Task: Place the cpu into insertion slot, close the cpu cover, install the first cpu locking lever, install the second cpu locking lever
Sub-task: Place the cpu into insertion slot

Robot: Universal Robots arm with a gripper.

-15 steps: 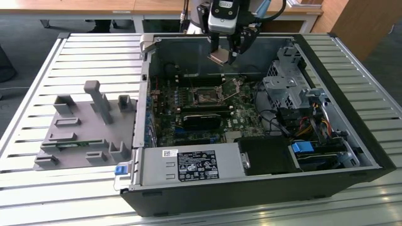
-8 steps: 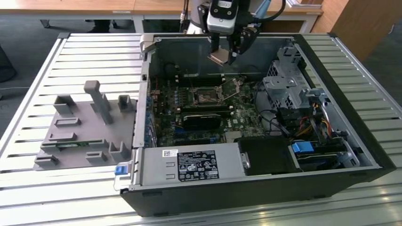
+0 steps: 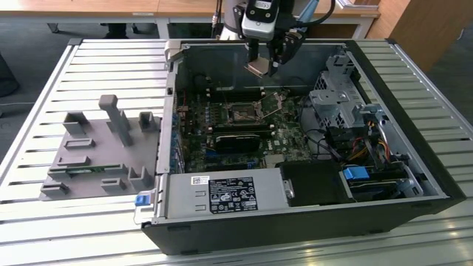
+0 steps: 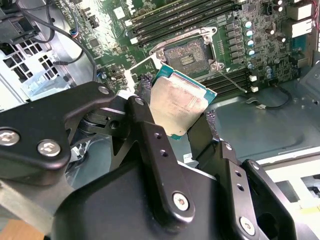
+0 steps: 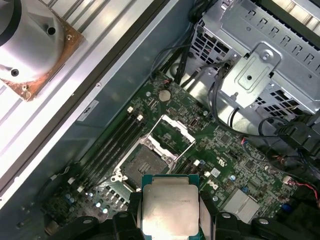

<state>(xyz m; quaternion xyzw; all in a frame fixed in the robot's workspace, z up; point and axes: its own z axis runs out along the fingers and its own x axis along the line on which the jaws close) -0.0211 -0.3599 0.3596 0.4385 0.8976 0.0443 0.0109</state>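
Black and pinching tight, holds the cpu [image 5: 169, 207] in the gripper [image 5: 170, 216] up over the bare insertion slot [image 5: 142, 165], cpu cover [image 5: 171, 134] up, only the pick-up done so far.

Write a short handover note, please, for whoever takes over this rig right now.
Gripper: shut on the cpu, held by its edges above the motherboard inside the open computer case.
Insertion slot: empty, below the chip, not touching it.
Cpu cover: swung open beside the slot.
Done: cpu gripped and over the board.
Left: cpu not seated, cover not closed, neither locking lever installed.
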